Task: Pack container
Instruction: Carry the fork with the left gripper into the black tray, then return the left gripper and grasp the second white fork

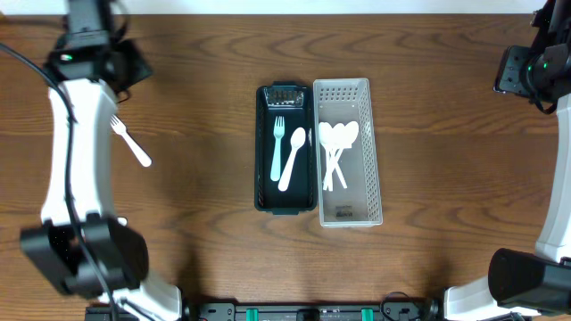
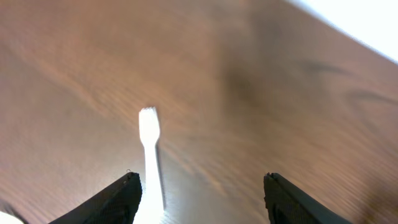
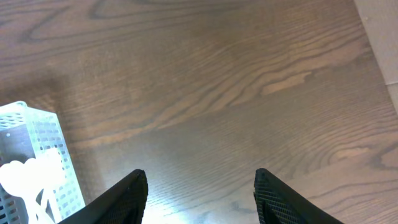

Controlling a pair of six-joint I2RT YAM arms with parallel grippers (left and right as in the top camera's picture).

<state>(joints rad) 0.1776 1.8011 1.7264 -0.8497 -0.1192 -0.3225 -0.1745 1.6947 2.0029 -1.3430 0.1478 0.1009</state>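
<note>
From overhead we saw a white fork (image 1: pixel 131 141) on the surface (image 1: pixel 196 223), well left of the dark container (image 1: pixel 260 152) and the basket (image 1: pixel 376 152). At the left wrist, the left end effector (image 2: pixel 202 190) stood apart, with the fork just ahead and off to one side. At the right wrist, the right end effector (image 3: pixel 200 186) stood apart, holding nothing, with the basket's corner nearby.

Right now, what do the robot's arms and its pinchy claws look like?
Both the left arm and right arm have white tube sections joined by chunky black joints. A thin black cable runs by the left one, and a tiny green light glows near each wrist. The left gripper and right gripper each have two flat black fingers.
</note>
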